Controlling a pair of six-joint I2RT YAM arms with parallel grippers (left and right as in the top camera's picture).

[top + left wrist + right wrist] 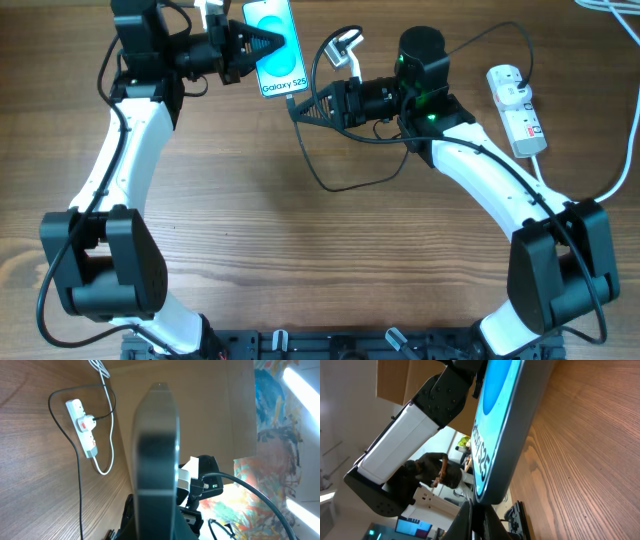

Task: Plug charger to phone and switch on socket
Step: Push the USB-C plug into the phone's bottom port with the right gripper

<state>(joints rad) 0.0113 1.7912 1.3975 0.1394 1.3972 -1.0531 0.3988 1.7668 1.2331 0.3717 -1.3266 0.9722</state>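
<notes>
The phone (278, 45) is held off the table with its cyan screen up, and my left gripper (262, 45) is shut on its side. In the left wrist view the phone (156, 445) shows edge-on between the fingers of the left gripper (156, 525). My right gripper (300, 106) is shut on the tip end of the charger, whose black cable (335, 183) loops over the table. In the right wrist view the right gripper (479, 521) sits right under the bottom edge of the phone (500, 425); the tip is hidden there. The socket (517, 108) lies at the far right.
A thick white cord (625, 150) runs from the socket along the right edge. The black cable (480, 45) passes under my right arm to a white plug (512, 93) in the socket (82, 427). A brown board (200, 400) stands behind the table.
</notes>
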